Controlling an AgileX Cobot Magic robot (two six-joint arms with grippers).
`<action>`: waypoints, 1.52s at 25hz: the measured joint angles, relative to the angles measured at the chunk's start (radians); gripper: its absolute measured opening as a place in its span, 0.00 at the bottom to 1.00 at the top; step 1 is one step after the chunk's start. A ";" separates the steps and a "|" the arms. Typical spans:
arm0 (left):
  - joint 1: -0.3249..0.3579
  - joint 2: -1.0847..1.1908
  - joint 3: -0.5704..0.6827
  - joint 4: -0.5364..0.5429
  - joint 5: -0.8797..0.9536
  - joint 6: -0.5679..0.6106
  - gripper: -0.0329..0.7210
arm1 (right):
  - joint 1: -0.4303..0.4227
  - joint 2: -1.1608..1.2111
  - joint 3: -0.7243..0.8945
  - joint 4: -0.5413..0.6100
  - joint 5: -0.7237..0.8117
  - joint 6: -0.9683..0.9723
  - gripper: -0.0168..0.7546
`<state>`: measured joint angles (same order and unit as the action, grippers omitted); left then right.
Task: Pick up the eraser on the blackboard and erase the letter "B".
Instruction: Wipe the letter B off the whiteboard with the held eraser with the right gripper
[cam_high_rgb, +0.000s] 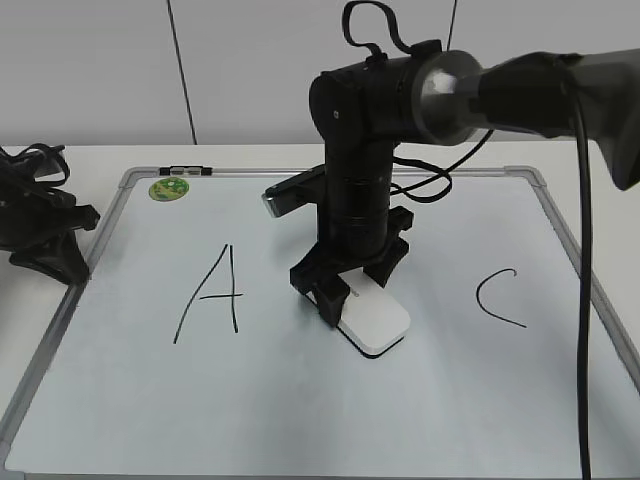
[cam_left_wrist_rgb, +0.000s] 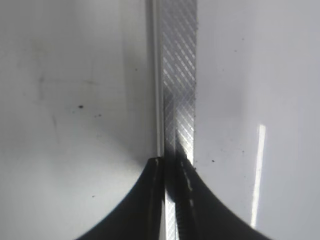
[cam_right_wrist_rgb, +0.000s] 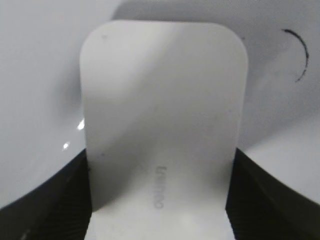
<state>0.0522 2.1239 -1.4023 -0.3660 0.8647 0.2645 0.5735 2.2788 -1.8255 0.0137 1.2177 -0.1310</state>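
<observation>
Between A (cam_high_rgb: 212, 293) and C (cam_high_rgb: 500, 297), right gripper (cam_high_rgb: 350, 285) clamps eraser (cam_high_rgb: 374, 322) on blackboard (cam_high_rgb: 300, 400); left gripper (cam_left_wrist_rgb: 170, 165) closed at frame (cam_left_wrist_rgb: 179, 75).

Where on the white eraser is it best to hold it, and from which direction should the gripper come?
Grip the eraser across its two long side edges, coming from above. It lies flat on the blackboard, so only the sides and top are free, and its narrow width fits between the fingers. The right gripper already stands this way: the right wrist view shows a finger at each long edge.
</observation>
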 joint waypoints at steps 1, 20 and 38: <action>0.000 0.000 0.000 0.000 0.002 0.000 0.08 | 0.000 0.002 -0.007 -0.008 0.001 0.000 0.72; 0.000 0.000 0.000 0.000 0.002 0.000 0.08 | -0.158 0.074 -0.157 -0.031 0.019 -0.004 0.72; 0.000 0.002 0.000 0.000 0.000 0.000 0.08 | -0.021 0.081 -0.134 -0.028 -0.022 -0.022 0.72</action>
<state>0.0522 2.1263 -1.4023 -0.3660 0.8647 0.2645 0.5527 2.3603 -1.9597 -0.0142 1.1958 -0.1535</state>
